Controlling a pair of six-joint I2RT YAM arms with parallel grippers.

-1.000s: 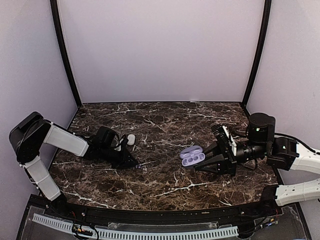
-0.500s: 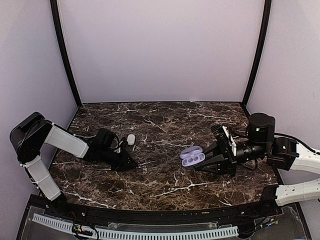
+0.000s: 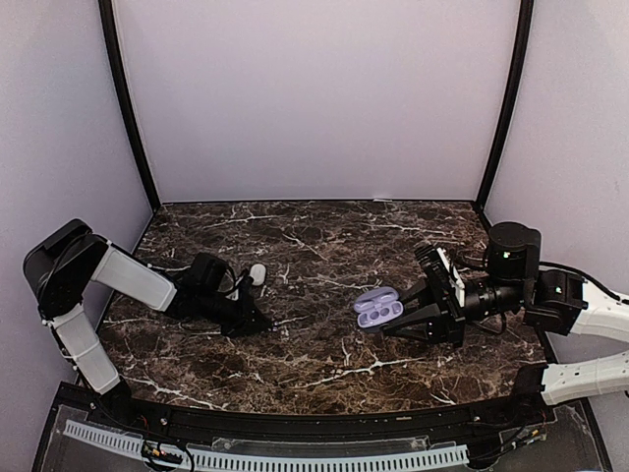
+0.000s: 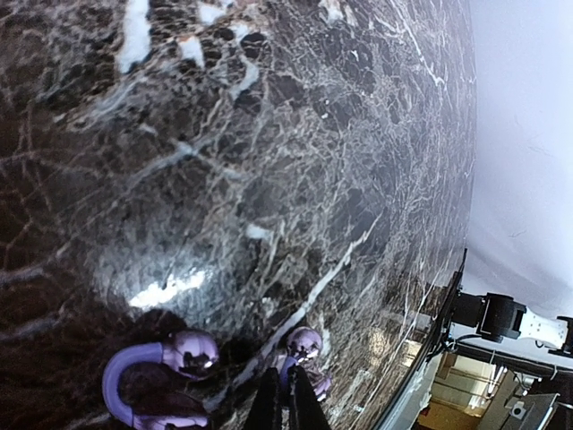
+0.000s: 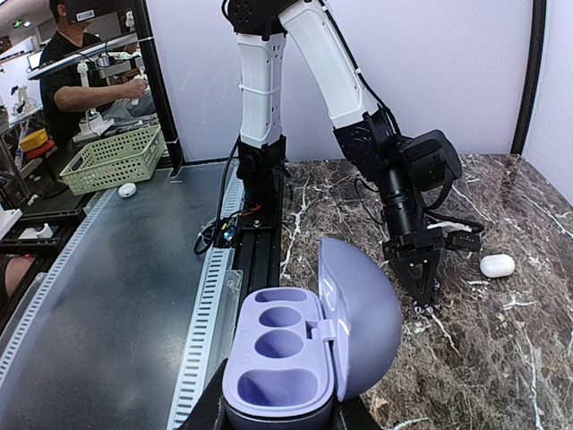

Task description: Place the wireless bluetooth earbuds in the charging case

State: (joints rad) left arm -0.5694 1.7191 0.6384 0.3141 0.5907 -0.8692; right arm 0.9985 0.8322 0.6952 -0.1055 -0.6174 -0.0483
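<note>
The charging case (image 3: pixel 378 307) is lavender and open, lid up, with empty pale lilac wells. My right gripper (image 3: pixel 395 321) is shut on its base and holds it well above the marble; the right wrist view shows the case (image 5: pixel 304 358) filling my right gripper (image 5: pixel 279 421). My left gripper (image 3: pixel 257 320) is low on the table at the left. In the left wrist view my left gripper (image 4: pixel 286 387) has its fingers pinched on the stem of one small, lilac-tinted earbud (image 4: pixel 306 345). A second earbud (image 4: pixel 183 351) lies on the marble just beside it.
A plain white oval pebble (image 3: pixel 257 274) lies behind the left gripper and also shows in the right wrist view (image 5: pixel 497 265). A black rail (image 3: pixel 295 425) runs along the table's near edge. Pale walls close the back and sides.
My left gripper has shifted slightly to the right, staying low on the table. The right arm and the case have not moved.
</note>
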